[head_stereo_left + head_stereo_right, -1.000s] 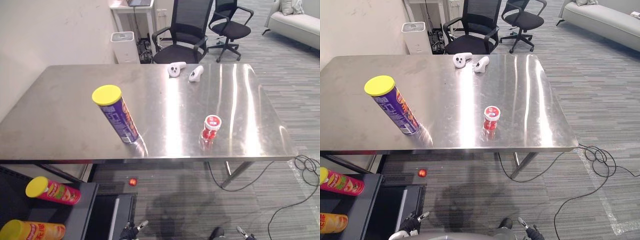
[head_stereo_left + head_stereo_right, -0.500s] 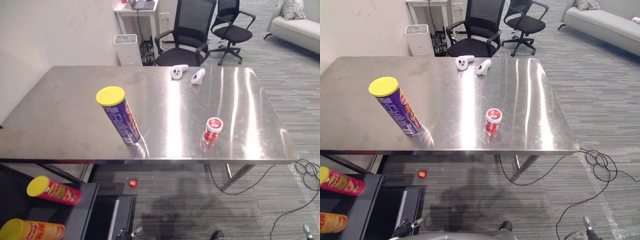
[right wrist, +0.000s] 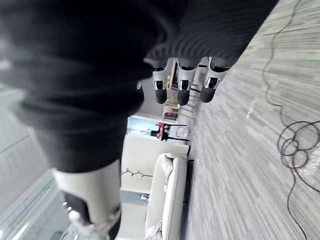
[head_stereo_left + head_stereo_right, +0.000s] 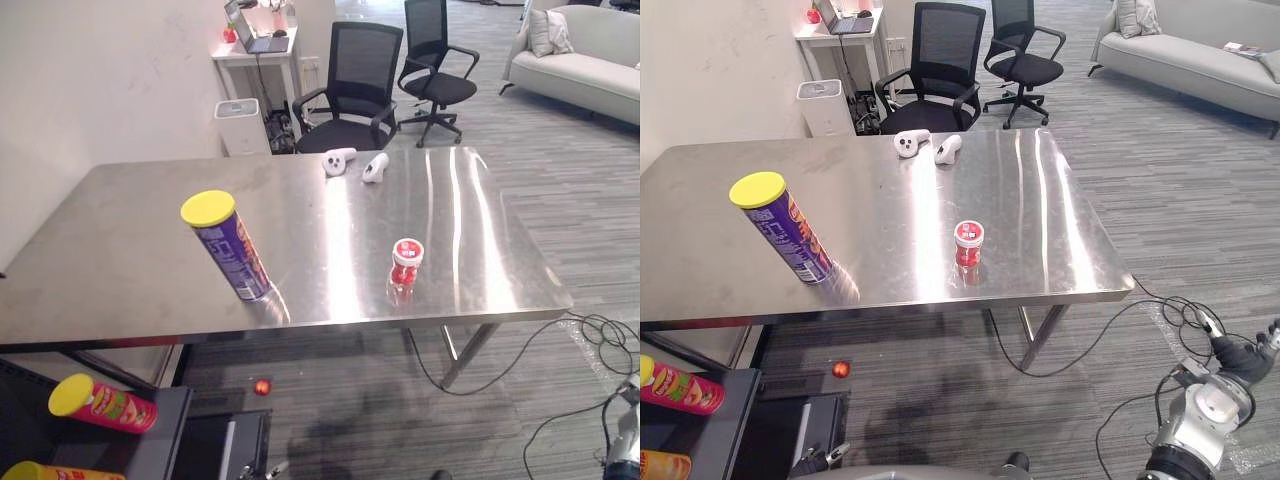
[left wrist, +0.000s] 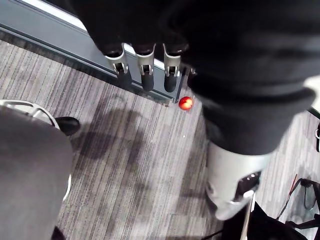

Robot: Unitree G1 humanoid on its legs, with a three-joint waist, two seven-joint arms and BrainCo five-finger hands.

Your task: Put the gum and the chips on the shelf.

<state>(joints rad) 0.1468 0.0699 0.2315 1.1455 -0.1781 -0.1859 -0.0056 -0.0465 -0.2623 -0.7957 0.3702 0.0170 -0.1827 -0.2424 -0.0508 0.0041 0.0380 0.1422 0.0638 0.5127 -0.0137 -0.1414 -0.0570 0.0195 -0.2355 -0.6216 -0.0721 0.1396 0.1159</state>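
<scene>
Chips can (image 4: 228, 247) stands left of the gum (image 4: 406, 264) on the table (image 4: 110, 255).

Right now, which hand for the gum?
Right, probably. The gum jar stands right of centre on the table, the side of the open right hand. The open left hand hangs low, on the side of the chips can.

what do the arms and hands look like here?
Both alike: the left hand and right hand have silver fingers with dark tips and a dark ribbed cover over back and wrist. The right arm is silver-grey.
</scene>
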